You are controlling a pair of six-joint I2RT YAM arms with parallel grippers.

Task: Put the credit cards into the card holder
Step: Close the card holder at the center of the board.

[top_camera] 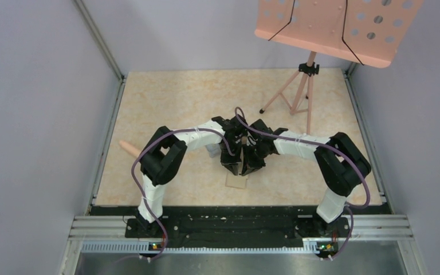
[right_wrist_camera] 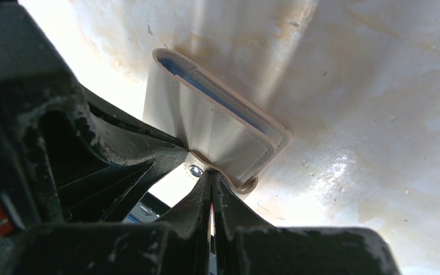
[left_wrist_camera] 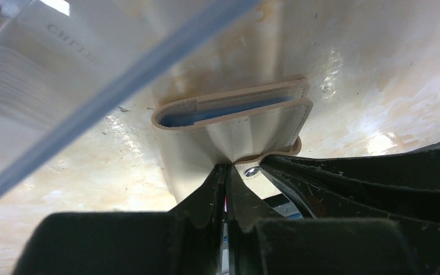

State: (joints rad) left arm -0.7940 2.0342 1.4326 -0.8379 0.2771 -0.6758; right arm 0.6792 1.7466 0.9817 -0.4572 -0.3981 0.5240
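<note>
The tan card holder (left_wrist_camera: 235,123) lies on the table under both grippers, its mouth spread so the light blue inside shows (right_wrist_camera: 206,120). My left gripper (left_wrist_camera: 226,167) is shut on the lower edge of its pale front panel. My right gripper (right_wrist_camera: 212,173) is shut on the flap just beside the metal snap (right_wrist_camera: 195,170). From above, both grippers (top_camera: 233,162) (top_camera: 253,160) meet mid-table over the card holder (top_camera: 236,181). Pale stacked credit cards (left_wrist_camera: 8,74) show blurred through a clear box wall at the upper left.
The clear plastic box (top_camera: 213,150) sits just left of the grippers; its edge (left_wrist_camera: 120,80) crosses the left wrist view. A pink music stand (top_camera: 332,26) on a tripod (top_camera: 298,94) stands at the back right. A small pink stick (top_camera: 129,148) lies at the left edge.
</note>
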